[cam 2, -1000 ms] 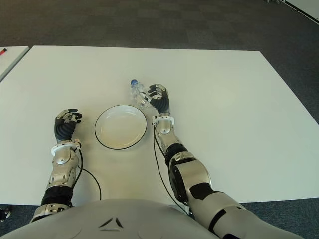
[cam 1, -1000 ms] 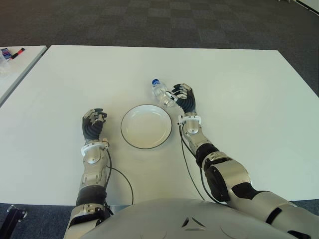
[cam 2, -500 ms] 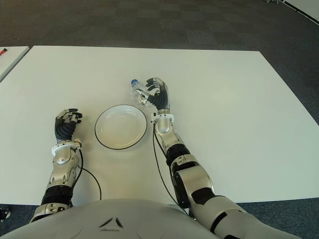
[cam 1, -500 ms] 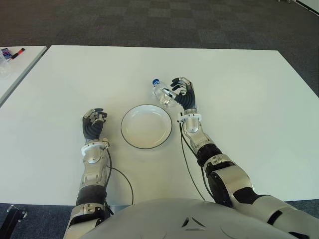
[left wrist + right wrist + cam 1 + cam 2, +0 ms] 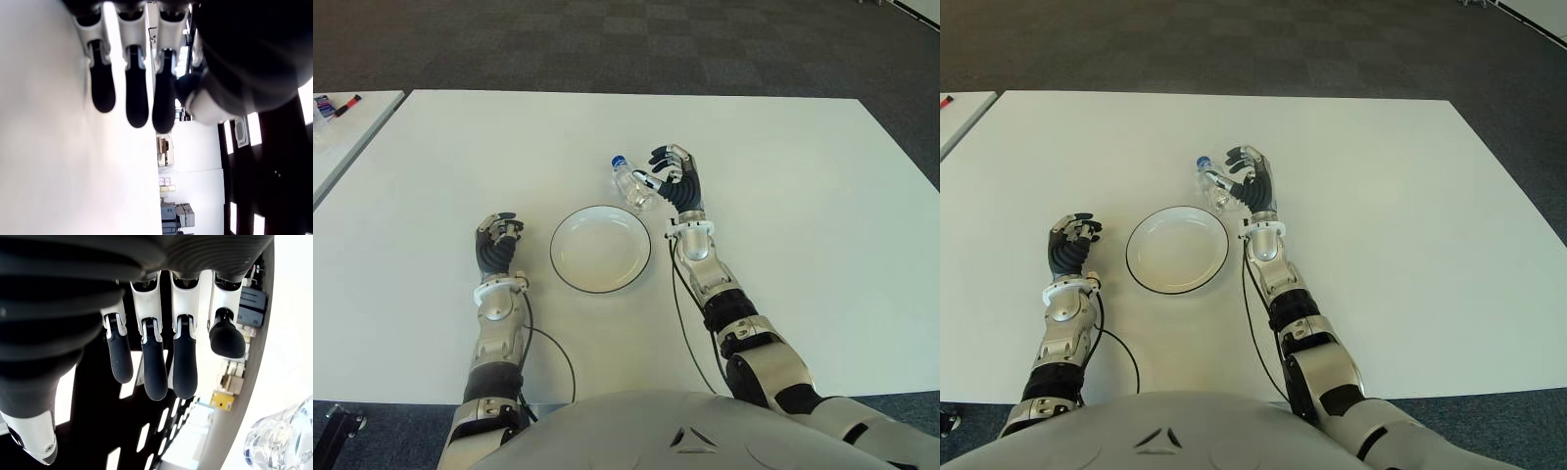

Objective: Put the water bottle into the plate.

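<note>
I see the right hand (image 5: 672, 180) beside the water bottle (image 5: 628, 182), on the bottle's right side, just beyond the far right rim of the plate (image 5: 601, 248). Compared with a second ago, the hand has lifted and its fingers (image 5: 155, 373) have stayed as curled as they were. The right wrist view confirms this: the fingers are partly curled and hold nothing, with the clear bottle apart from them at the edge of that view. The bottle has stayed where it was, lying on the white table (image 5: 803, 176) with its blue cap pointing away from the robot, close to the plate but outside it. I judge that the grasp has been given up, so the task is not advanced; the plate is still bare. The left hand (image 5: 496, 244) shows left of the plate, fingers curled and holding nothing.
</note>
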You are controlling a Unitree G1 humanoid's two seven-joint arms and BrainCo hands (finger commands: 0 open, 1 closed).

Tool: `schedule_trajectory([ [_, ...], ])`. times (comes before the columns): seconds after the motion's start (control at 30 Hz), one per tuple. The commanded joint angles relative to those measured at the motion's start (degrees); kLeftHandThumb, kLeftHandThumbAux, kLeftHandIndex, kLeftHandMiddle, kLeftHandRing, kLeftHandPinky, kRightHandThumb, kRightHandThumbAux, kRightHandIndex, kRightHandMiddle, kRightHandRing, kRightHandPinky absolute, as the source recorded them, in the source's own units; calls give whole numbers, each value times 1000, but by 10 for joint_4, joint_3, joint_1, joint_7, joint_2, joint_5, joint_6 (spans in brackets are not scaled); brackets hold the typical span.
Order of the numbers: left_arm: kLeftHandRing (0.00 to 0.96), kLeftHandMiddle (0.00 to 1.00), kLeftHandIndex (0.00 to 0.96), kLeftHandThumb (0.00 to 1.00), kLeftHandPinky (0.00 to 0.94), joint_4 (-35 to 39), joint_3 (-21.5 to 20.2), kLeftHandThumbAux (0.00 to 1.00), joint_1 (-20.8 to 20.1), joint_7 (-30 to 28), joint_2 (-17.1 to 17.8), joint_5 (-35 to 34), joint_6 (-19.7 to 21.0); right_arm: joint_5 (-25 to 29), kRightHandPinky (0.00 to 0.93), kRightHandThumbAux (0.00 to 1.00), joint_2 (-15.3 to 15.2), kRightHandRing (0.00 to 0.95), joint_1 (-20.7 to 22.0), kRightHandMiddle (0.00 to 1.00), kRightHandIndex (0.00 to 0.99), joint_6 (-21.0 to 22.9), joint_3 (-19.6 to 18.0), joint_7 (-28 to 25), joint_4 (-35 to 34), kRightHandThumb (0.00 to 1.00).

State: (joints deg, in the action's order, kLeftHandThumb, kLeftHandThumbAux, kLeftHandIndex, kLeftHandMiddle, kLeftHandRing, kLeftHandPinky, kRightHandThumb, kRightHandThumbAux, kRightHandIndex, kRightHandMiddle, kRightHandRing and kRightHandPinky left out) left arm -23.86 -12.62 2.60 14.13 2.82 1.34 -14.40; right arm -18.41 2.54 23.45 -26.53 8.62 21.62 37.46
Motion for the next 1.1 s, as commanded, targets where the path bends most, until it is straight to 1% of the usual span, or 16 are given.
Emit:
schedule_trajectory([
  [0.03,474,503,415,679,443,-33,2,724,15,2,-5,1,35,-9,768,659,0,512,-14,497,387,20,8,-6,-24,952],
  [0.23,481,512,417,680,455,-40,3,723,10,3,-4,1,32,-34,771,660,-4,514,-19,498,383,45,19,-1,-54,952],
  [0.43,490,524,419,682,457,-45,3,723,7,5,-4,1,31,-51,790,661,-10,514,-15,500,381,63,25,-1,-66,951],
  [0.63,482,514,418,682,446,-52,0,724,3,5,-5,-3,30,-63,797,661,-18,515,-6,501,380,67,31,2,-64,951],
  [0.73,481,513,418,682,451,-55,-2,724,1,7,-7,-4,28,-83,803,661,-23,516,1,501,380,63,36,21,-57,951],
  [0.8,485,519,419,682,457,-57,-2,723,0,10,-7,-3,23,-104,806,661,-28,517,8,501,379,68,42,38,-55,951],
  [0.9,488,525,420,683,462,-61,-1,723,-2,12,-8,-2,19,-122,807,660,-31,519,15,502,379,75,48,56,-52,952],
  [1.1,483,520,419,682,457,-70,-1,723,-5,13,-8,-2,8,-146,807,660,-33,524,29,503,379,94,56,82,-49,952],
])
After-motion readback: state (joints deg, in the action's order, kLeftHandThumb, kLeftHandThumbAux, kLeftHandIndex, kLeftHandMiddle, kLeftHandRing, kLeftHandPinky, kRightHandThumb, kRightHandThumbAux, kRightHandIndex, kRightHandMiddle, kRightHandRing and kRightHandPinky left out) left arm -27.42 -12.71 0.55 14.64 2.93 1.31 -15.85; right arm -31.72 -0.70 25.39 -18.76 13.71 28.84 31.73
